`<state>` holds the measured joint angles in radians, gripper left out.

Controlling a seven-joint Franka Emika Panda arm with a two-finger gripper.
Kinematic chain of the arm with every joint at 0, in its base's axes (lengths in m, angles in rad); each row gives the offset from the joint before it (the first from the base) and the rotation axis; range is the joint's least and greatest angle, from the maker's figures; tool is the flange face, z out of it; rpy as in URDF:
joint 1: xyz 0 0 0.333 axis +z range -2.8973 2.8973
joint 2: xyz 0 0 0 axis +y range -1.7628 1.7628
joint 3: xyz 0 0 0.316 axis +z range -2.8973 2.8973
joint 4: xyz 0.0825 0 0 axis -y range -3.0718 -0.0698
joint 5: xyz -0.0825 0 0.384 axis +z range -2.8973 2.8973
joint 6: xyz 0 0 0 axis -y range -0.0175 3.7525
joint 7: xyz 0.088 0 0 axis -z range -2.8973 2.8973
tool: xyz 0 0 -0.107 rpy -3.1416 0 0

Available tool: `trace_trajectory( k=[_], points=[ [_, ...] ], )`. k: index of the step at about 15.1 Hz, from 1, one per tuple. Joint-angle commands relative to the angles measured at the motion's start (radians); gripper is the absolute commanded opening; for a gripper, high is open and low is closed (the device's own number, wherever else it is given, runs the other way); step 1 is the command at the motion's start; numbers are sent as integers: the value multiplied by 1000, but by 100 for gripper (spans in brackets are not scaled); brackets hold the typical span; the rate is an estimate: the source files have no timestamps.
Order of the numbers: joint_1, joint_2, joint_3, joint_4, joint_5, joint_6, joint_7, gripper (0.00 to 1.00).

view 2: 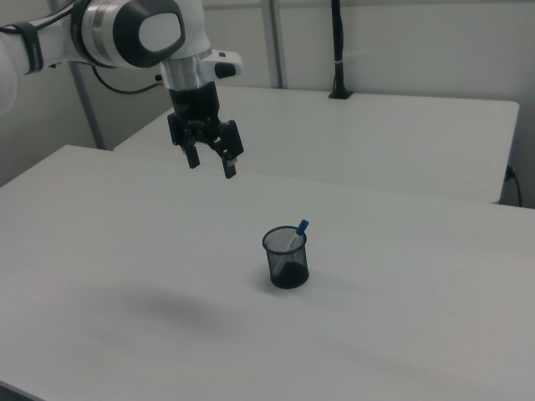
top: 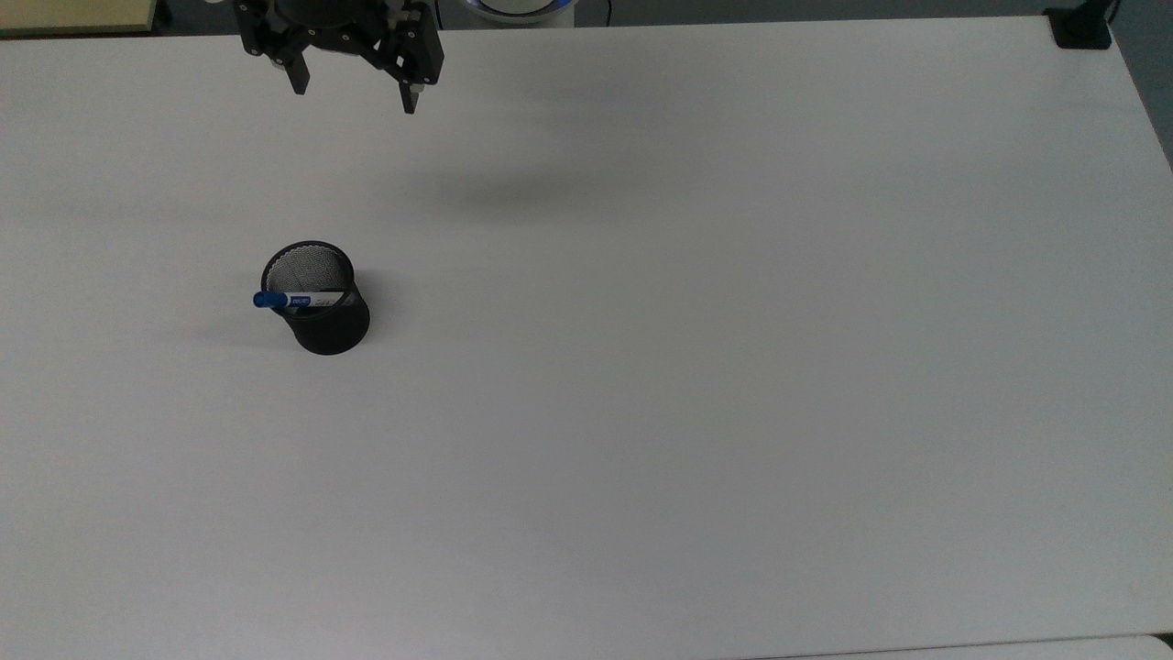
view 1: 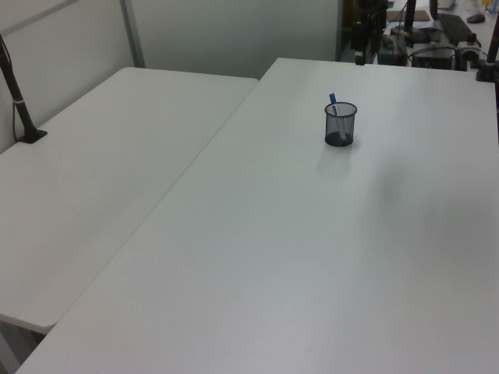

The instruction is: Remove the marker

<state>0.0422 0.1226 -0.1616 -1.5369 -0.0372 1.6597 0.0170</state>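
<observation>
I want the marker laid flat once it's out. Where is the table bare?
Nearly all of the table is bare: everything to the top view's right of the mesh cup and below it. The one occupied spot is the cup holding the marker; the open end effector hangs above the far edge.

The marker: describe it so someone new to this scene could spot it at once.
On the big white table, find the lone black mesh cup toward the top view's left. The marker stands slanted inside it, its capped end poking over the rim toward the top view's left. Its white barrel and blue cap are the sole colour there; the hand hangs open, well away.
</observation>
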Motion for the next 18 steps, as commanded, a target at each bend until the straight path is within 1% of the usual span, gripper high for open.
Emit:
trace_trajectory(
  k=[1, 2, 5, 7, 11, 14, 18],
  points=[
    [-30, 9, -10, -41, 6, 98, -72, 100],
    [-36, 17, -18, -54, 7, 123, -80, 100],
    [-38, 51, -73, -66, 20, 222, -81, 100],
    [-50, 94, -84, -66, 23, 302, -81, 100],
    [-76, 193, -84, -63, 23, 466, -83, 100],
    [-78, 219, -84, -66, 26, 502, -81, 92],
    [-78, 259, -84, -68, 66, 584, -68, 73]
  ],
)
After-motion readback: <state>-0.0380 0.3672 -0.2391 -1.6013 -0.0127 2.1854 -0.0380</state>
